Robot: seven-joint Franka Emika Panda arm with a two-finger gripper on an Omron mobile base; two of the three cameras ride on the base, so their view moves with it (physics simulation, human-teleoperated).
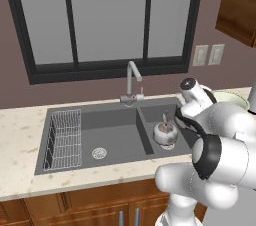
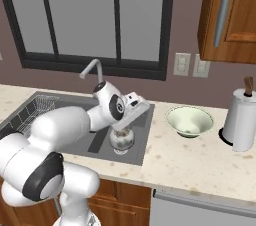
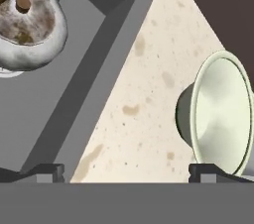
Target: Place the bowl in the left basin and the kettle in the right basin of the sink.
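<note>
Hand view: tool [image 3: 127,171] spread wide, holding nothing, fingertips apart over the desk [image 3: 144,119]. Kettle [image 3: 27,25] sits upright in the right basin [image 1: 170,120], handle up, off to one side of the tool. Bowl [image 2: 189,121] upright on the desk right of the sink [image 1: 115,135], mouth up.

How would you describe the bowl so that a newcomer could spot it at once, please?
Start at the sink and move right along the speckled counter. The bowl stands upright there, left of the paper towel roll. It is wide, pale cream and greenish inside, unlike the squat silvery kettle.
</note>
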